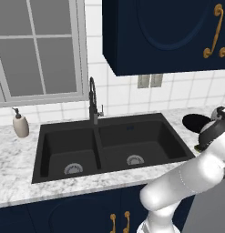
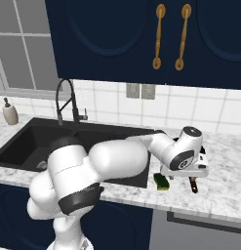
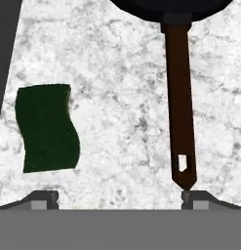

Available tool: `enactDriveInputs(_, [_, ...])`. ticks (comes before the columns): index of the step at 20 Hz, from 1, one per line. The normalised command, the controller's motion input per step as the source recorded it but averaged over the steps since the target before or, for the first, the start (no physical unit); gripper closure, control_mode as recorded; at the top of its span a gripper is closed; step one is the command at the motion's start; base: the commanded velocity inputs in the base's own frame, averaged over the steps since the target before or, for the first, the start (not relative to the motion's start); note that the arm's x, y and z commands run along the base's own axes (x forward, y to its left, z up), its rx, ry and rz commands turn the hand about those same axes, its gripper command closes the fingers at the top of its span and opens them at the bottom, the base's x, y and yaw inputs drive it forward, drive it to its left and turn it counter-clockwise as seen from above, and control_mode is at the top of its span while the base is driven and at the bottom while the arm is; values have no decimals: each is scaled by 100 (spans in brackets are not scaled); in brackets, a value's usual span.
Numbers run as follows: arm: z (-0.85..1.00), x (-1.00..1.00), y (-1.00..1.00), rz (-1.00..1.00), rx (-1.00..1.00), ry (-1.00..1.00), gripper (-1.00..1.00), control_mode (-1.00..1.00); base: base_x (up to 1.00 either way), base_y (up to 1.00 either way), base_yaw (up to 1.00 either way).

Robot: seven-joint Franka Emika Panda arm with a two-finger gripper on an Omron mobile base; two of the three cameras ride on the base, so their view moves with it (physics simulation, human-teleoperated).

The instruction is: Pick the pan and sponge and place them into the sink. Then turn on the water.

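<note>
The black pan (image 1: 195, 122) lies on the marble counter right of the sink (image 1: 145, 133), partly hidden by my arm. In the hand view its rim (image 3: 168, 6) is at the top and its long dark handle (image 3: 180, 102) runs down to my right fingertip (image 3: 196, 197). To the handle's left the sponge (image 3: 48, 128) lies flat, green side up. In the right base view the sponge (image 2: 162, 181) sits near the counter's front edge. My gripper (image 3: 121, 199) hovers open above the counter between sponge and handle, holding nothing. No water shows at the faucet (image 1: 92, 101).
A beige soap dispenser (image 1: 20, 124) stands at the back left of the counter. Dark blue wall cabinets (image 2: 141, 39) hang overhead. The sink's right wall (image 2: 141, 176) is just left of the sponge. The counter's front edge (image 2: 205, 210) lies close below the handle's tip (image 2: 193, 186).
</note>
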Motion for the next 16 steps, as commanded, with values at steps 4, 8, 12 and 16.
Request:
enactDriveInputs(4, [-29, 34, -20, 4, 0, 1, -100, -100, 0, 0, 0])
enactDriveInputs(8, [-25, 35, -24, 4, 0, 1, -100, -100, 0, 0, 0])
enactDriveInputs(12, [-21, 32, -29, 4, 0, 0, -100, -100, 0, 0, 0])
enactDriveInputs(16, [-38, 27, -15, 3, 0, 4, -100, -100, 0, 0, 0])
